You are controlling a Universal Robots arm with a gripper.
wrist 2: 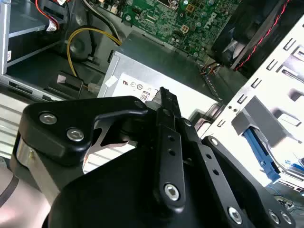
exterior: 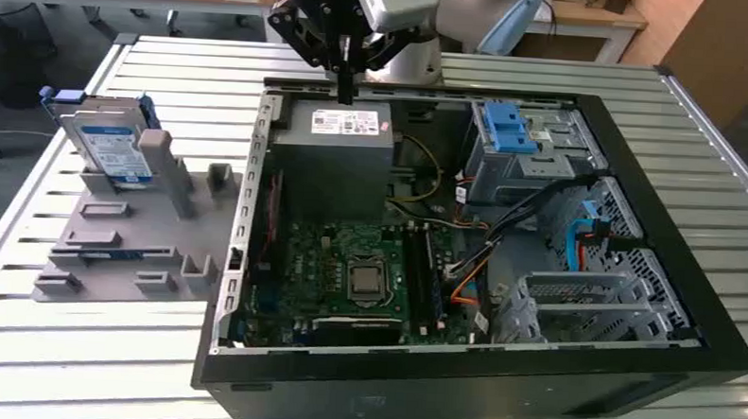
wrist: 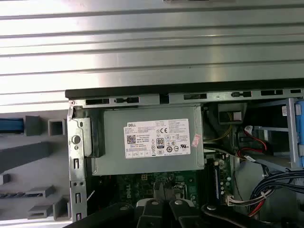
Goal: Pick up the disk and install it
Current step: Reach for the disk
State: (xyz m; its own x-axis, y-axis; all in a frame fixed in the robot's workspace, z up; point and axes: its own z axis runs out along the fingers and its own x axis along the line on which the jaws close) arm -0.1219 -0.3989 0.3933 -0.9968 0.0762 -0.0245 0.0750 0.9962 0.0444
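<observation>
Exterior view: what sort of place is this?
Probably a robotics lab or workshop: an opened computer case lies on a slatted metal table, a disk stands in a grey fixture, and a robot's hand hangs over the case.

An open black computer case (exterior: pixel 467 389) lies on the slatted metal tabletop (exterior: pixel 114 369), containing a green motherboard (exterior: pixel 346 275) and, adjoining it, a grey power supply (exterior: pixel 338 165) with a white sticker (exterior: pixel 341 123). A grey drive cage (exterior: pixel 527 164) with a blue latch (exterior: pixel 514 132) occupies the case corner at the exterior view's right, with bundled cables (exterior: pixel 532 212) beside it. A grey moulded fixture (exterior: pixel 120 246) rests on the tabletop beside the case, at the exterior view's left.
</observation>
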